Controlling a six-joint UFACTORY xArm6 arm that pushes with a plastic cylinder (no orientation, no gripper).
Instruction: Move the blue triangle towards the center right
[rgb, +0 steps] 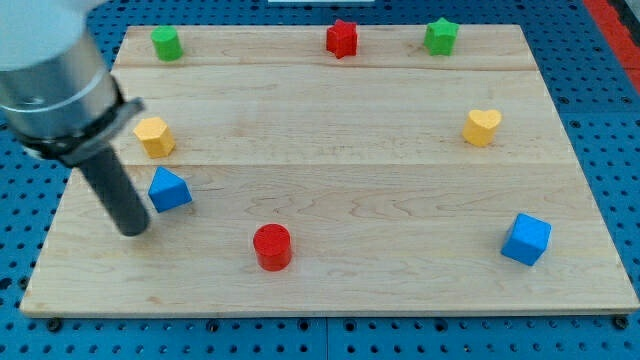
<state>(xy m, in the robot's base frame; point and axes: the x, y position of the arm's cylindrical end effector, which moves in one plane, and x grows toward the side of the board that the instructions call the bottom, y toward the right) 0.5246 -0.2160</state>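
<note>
The blue triangle lies on the wooden board at the view's left, below a yellow hexagon block. My tip rests on the board just left of and slightly below the blue triangle, very close to it; I cannot tell whether they touch. The dark rod rises from the tip to the arm's grey body at the view's top left.
A red cylinder stands at bottom centre. A blue cube sits at bottom right. A yellow heart lies at centre right. Along the top edge are a green block, a red star and a green star.
</note>
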